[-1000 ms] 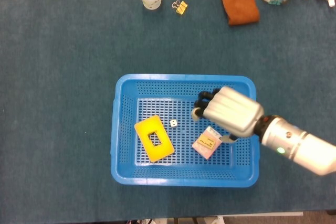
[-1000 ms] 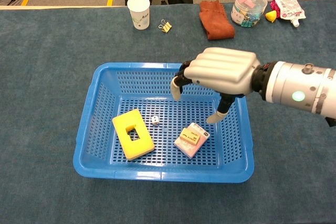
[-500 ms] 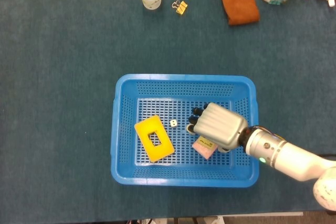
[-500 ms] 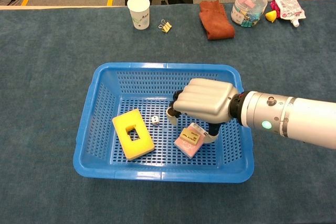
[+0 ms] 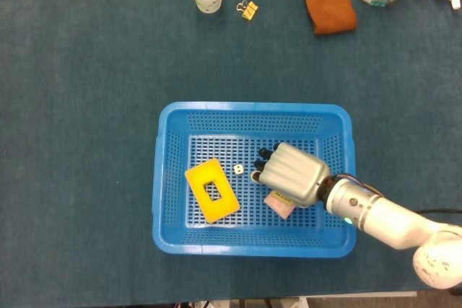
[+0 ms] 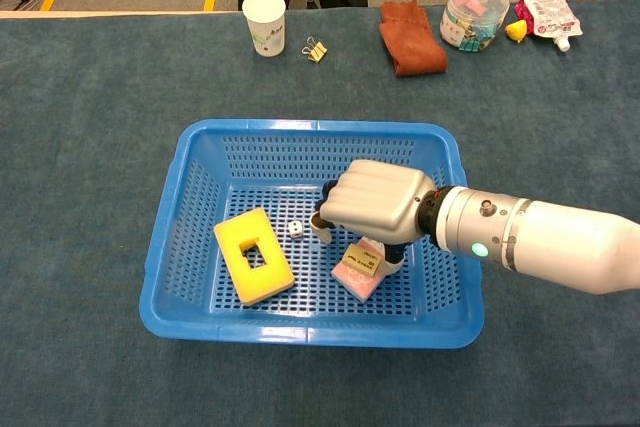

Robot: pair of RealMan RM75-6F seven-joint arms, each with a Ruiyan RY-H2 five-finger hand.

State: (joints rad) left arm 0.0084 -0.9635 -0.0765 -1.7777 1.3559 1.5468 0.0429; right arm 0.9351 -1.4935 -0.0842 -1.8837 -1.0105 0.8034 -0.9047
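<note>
The right robot hand (image 6: 372, 209) (fingers curled, grasp unclear) rests over the pink packet (image 6: 360, 269) in the blue basket (image 6: 170, 247).

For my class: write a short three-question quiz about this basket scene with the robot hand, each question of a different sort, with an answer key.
1. True or false: the right hand is inside the blue basket, directly over the pink packet.
2. Multiple choice: what lies between the yellow block and the hand? A) a paper cup B) a small white die C) a binder clip
3. Short answer: which things stand outside the basket on the far side of the table?

Key
1. True.
2. B, the die.
3. The paper cup, binder clip, brown cloth, clear tub and, in the far corner, a small yellow thing and a packet.
</note>
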